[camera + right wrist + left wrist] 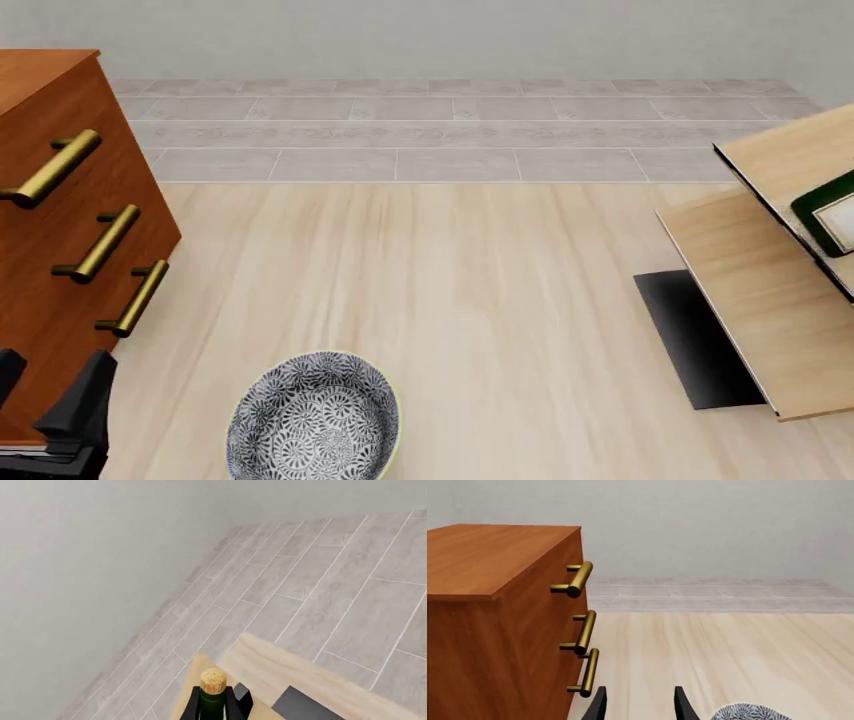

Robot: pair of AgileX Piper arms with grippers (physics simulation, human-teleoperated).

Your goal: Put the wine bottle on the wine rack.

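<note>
Bottle (213,700) clamped in my right gripper (214,706) over the rack (763,290); next I lower it in. Left gripper (639,705) apart, idle.

Front view: fixed, high, looks forward and down over the worktop (467,300), drawer cabinet (54,200) at its left edge, wine rack (761,290) at its right edge. Left wrist view: low, close beside the cabinet (487,605), faces along the worktop (727,655) to the back wall; shares cabinet, its 3 handles and patterned bowl (750,713) with the front view (316,420). Right wrist view: tilted, right above the wine bottle (213,700) cork, facing floor tiles and wall past the rack (280,672).
</note>
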